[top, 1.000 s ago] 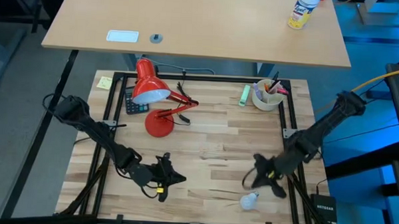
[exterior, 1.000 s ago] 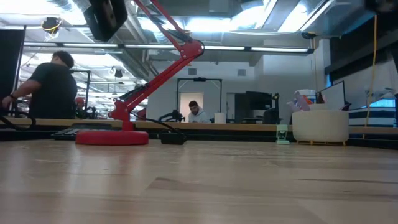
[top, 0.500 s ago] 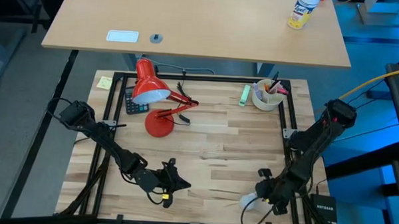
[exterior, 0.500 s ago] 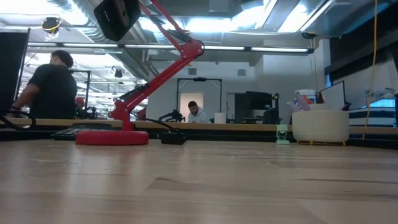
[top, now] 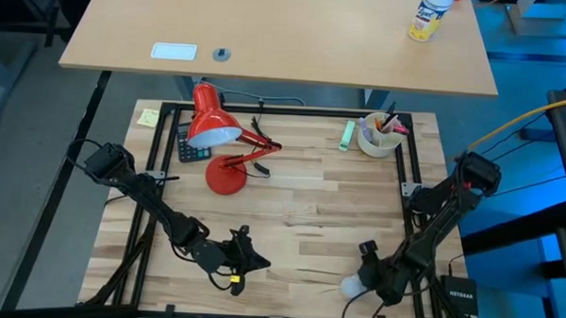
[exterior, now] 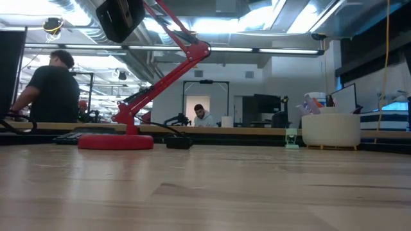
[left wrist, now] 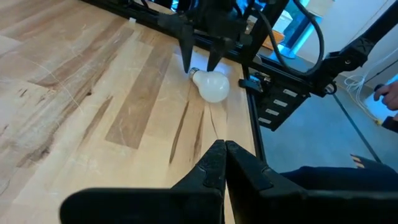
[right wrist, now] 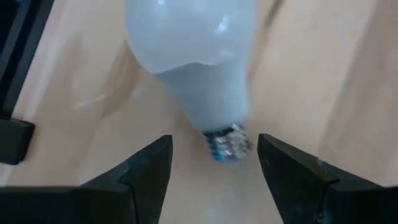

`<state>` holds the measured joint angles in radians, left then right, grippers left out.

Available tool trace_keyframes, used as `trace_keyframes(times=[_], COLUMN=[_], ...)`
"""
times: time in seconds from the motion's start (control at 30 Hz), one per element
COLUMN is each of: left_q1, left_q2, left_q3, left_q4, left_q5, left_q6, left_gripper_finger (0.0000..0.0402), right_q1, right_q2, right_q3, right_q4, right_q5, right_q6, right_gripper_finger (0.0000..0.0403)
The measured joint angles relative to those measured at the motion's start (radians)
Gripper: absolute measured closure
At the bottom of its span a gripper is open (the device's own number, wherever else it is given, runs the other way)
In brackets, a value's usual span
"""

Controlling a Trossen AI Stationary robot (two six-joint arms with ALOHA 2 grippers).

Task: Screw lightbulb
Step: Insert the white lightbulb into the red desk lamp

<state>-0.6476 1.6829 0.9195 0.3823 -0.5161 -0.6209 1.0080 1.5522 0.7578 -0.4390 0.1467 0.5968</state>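
Observation:
The white lightbulb point(top: 352, 286) lies on its side on the wooden table near the front right, its greyish screw base point(right wrist: 227, 143) toward my right gripper. My right gripper point(top: 360, 267) stands open over it. Its two fingers point(left wrist: 185, 53) point down on either side of the screw base and touch nothing. My left gripper point(top: 248, 262) waits shut above the table's near middle, pointing toward the bulb point(left wrist: 211, 85). The red lamp point(top: 217, 143) stands at the far left on its round foot point(exterior: 115, 141).
A white cup of pens point(top: 378, 134) and a green item point(top: 344, 134) stand at the far right. A calculator point(top: 191, 148) and yellow notes point(top: 148, 117) lie by the lamp. The black frame rail point(left wrist: 273, 99) runs close beside the bulb. People are in the room behind.
My right gripper has gone toward the table's near edge and down onto the bulb, and now stands astride its screw base. My left gripper has shifted a little toward the right and the near edge. The bulb has stayed where it lay.

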Motion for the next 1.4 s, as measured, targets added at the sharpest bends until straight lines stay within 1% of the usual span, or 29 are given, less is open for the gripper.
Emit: trace_keyframes(times=[0.1, 0.23, 0.37, 0.5, 0.53, 0.73, 0.83, 0.93, 1.1, 1.27, 1.33, 1.4], left_q1=[0.000, 0.001, 0.001, 0.002, 0.002, 0.010, 0.027, 0.043, 0.065, 0.084, 0.087, 0.087], left_q2=[0.000, 0.000, -0.001, -0.001, -0.001, -0.001, -0.001, -0.001, -0.001, -0.001, -0.001, -0.003], left_q3=[0.000, 0.000, 0.000, 0.000, 0.000, -0.001, -0.001, -0.001, -0.001, -0.001, -0.001, -0.001], left_q4=[0.000, -0.005, -0.006, -0.006, -0.006, 0.005, 0.004, 0.004, 0.004, 0.002, 0.001, 0.002], left_q5=[0.000, 0.000, 0.000, 0.000, -0.001, -0.008, -0.025, -0.027, -0.021, -0.004, -0.003, -0.002], left_q6=[0.000, 0.000, 0.003, 0.003, 0.000, 0.027, -0.015, -0.031, -0.031, -0.033, -0.024, -0.007], left_gripper_finger=[0.0402, 0.0402, 0.0402, 0.0402, 0.0402, 0.0401, 0.0390, 0.0357, 0.0271, 0.0185, 0.0160, 0.0144], right_q1=[0.000, 0.000, 0.000, 0.000, 0.000, 0.000, -0.001, -0.009, -0.037, -0.074, -0.091, -0.106], right_q2=[0.029, 0.052, 0.051, 0.051, 0.050, 0.048, 0.047, 0.047, 0.047, 0.046, 0.046, 0.046], right_q3=[0.000, 0.000, 0.000, 0.000, 0.000, 0.000, 0.000, 0.000, 0.017, 0.054, 0.059, 0.060], right_q4=[0.062, 0.065, 0.065, 0.064, 0.065, 0.078, 0.083, 0.087, 0.100, 0.103, 0.103, 0.102], right_q5=[0.013, 0.049, 0.086, 0.088, 0.088, 0.099, 0.118, 0.131, 0.138, 0.205, 0.237, 0.269], right_q6=[-0.013, -0.027, -0.027, -0.027, -0.027, 0.025, 0.046, 0.059, 0.081, 0.071, 0.060, 0.056], right_gripper_finger=[0.0164, 0.0187, 0.0234, 0.0292, 0.0297, 0.0297, 0.0297, 0.0297, 0.0297, 0.0297, 0.0297, 0.0297])
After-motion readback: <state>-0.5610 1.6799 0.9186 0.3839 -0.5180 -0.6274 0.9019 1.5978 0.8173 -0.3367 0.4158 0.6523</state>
